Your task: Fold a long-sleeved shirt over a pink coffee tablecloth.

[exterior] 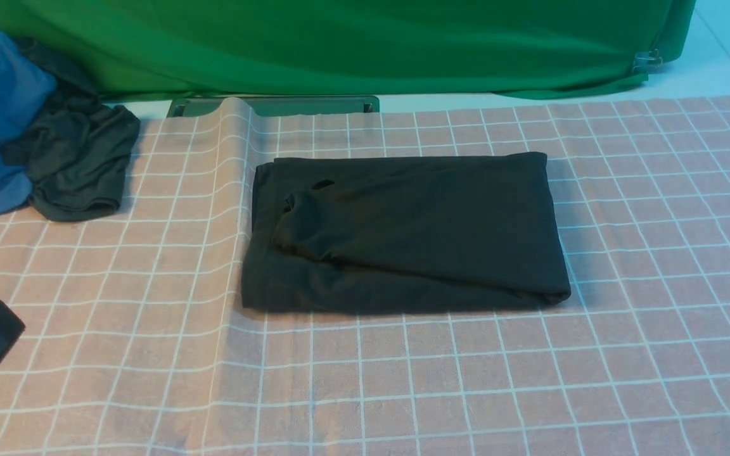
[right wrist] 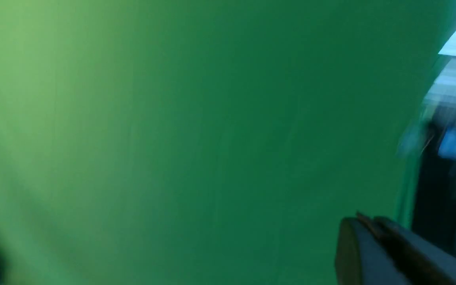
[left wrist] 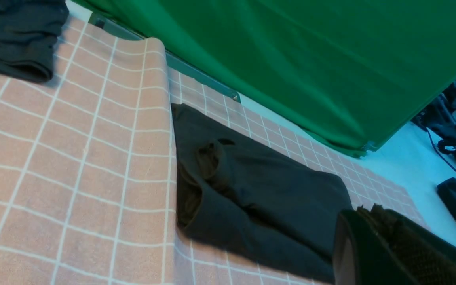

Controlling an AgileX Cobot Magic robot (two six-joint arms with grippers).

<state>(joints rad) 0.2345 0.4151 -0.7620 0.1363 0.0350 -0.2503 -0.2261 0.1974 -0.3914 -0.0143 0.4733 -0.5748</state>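
Pink coffee tablecloth spans the table; the long-sleeved shirt lies centred, folded into a rectangle (sleeve bunched on top). Both claws clenched, empty — left gripper, right gripper. Judged finished — retract without snagging.

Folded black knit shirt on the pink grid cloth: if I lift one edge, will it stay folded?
Probably not: the folded black knit shirt looks soft, its layers loose and rumpled. It would likely droop. Pushing may wrinkle the pink grid tablecloth.
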